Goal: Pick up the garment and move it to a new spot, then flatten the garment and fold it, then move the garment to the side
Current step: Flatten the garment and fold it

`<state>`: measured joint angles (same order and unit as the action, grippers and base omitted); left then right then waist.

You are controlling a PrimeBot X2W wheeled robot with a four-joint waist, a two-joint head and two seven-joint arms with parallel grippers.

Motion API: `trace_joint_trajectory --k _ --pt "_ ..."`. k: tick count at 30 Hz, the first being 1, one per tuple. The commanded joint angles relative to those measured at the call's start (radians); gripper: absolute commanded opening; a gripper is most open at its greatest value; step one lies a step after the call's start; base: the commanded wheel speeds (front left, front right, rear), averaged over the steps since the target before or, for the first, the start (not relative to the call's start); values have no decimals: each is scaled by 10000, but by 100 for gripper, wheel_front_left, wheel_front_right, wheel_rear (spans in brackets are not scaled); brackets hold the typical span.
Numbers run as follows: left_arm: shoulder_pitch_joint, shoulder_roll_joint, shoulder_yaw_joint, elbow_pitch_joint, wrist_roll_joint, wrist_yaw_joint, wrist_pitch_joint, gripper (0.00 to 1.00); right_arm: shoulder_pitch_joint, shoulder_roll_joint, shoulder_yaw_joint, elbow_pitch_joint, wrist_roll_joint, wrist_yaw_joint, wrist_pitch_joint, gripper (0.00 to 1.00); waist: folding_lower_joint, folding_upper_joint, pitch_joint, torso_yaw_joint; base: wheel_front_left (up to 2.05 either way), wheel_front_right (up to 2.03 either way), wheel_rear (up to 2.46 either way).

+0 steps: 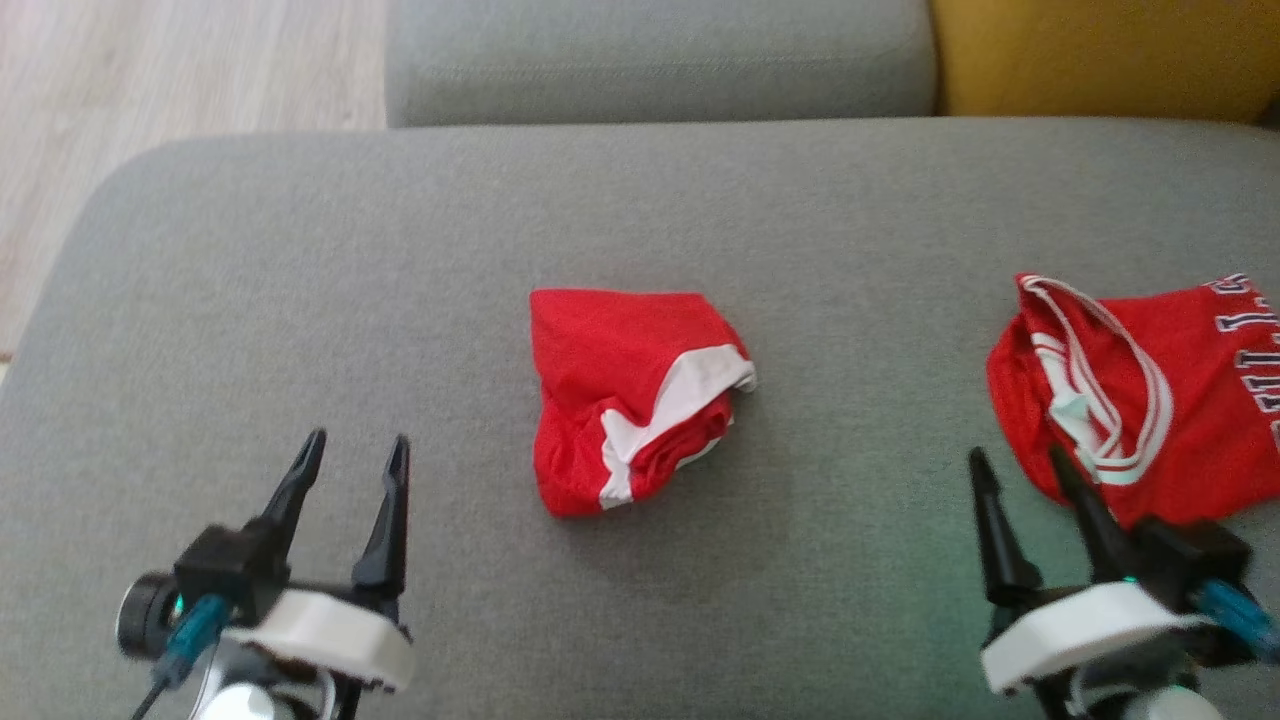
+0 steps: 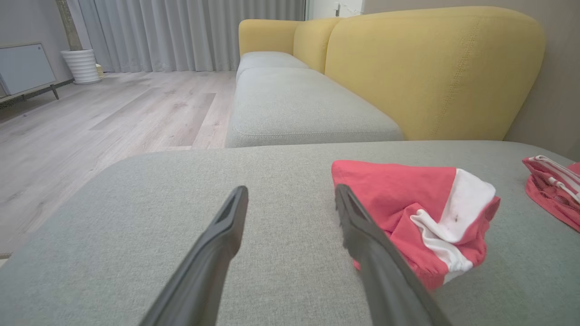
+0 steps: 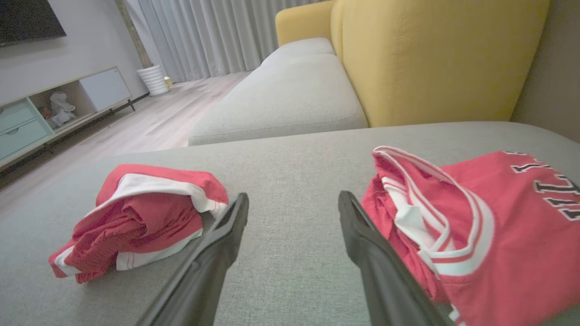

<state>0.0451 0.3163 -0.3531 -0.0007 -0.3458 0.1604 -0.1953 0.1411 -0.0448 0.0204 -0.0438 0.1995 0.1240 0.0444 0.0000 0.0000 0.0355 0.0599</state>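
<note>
My left gripper (image 1: 358,440) hangs over the grey seat cushion (image 1: 300,300) with its two dark fingers spread wide. It holds nothing and touches nothing. My right gripper (image 1: 1018,458) is spread just as wide and is also empty. Its outer finger sits right at the near edge of a red jersey (image 1: 1170,400), and I cannot tell whether it brushes the cloth. The garment (image 1: 625,395) I am to handle lies crumpled in the middle of the cushion. It is red with a white band turned up along its right side, and it rests between my two grippers and a little beyond their tips, apart from both. In my left wrist view my right-hand finger crosses in front of it, though from the head view that finger is off to its left. The jersey lies at the right edge of the cushion, with white-trimmed openings and dark letters on it, well apart from the crumpled garment. A yellow backrest (image 1: 1100,60) rises past the far right corner. Beyond the couch, a white ribbed pot (image 2: 81,65) on the wooden floor (image 2: 113,108) holds a trunk. A low cabinet (image 3: 68,104) has an open compartment with something pale inside, too small to make out.
</note>
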Motion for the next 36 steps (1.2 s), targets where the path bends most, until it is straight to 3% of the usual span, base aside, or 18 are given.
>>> trace_joint_trajectory --k 1,12,21,22,23,24,30,36 --pt "-772 191 301 -374 -27 -20 -105 100 -656 -54 333 -174 -135 67 2 100 0 0 202 170 0 0 0" --pt "-2106 -178 -30 -40 78 -496 -428 100 -3285 -54 1861 3054 -553 67 -261 100 0 0 1635 1200 0 0 0" --pt "-2721 -516 -100 443 139 -779 -615 100 -5752 -54 2561 6276 -575 67 -836 100 0 0 2252 1549 0 0 0" --pt "-2735 -539 -88 486 148 -794 -625 100 -5915 -54 2591 6500 -531 67 -948 70 0 0 2265 1549 0 0 0" --pt "-2742 -561 -75 526 156 -808 -633 100 -6042 -54 2599 6685 -447 67 -1074 32 0 0 2270 1545 0 0 0" --pt "-2744 -579 -57 556 164 -818 -639 100 -6145 -54 2602 6842 -375 67 -1185 0 0 0 2272 1530 0 0 0" --pt "-2679 -650 51 626 239 -842 -658 100 -6416 -54 2226 6906 -606 67 -1879 0 0 0 2194 1227 0 0 0" --pt "-2618 -665 152 530 351 -924 -662 100 -6101 -56 1239 5599 -1673 67 -1964 0 0 0 2160 791 0 0 0"
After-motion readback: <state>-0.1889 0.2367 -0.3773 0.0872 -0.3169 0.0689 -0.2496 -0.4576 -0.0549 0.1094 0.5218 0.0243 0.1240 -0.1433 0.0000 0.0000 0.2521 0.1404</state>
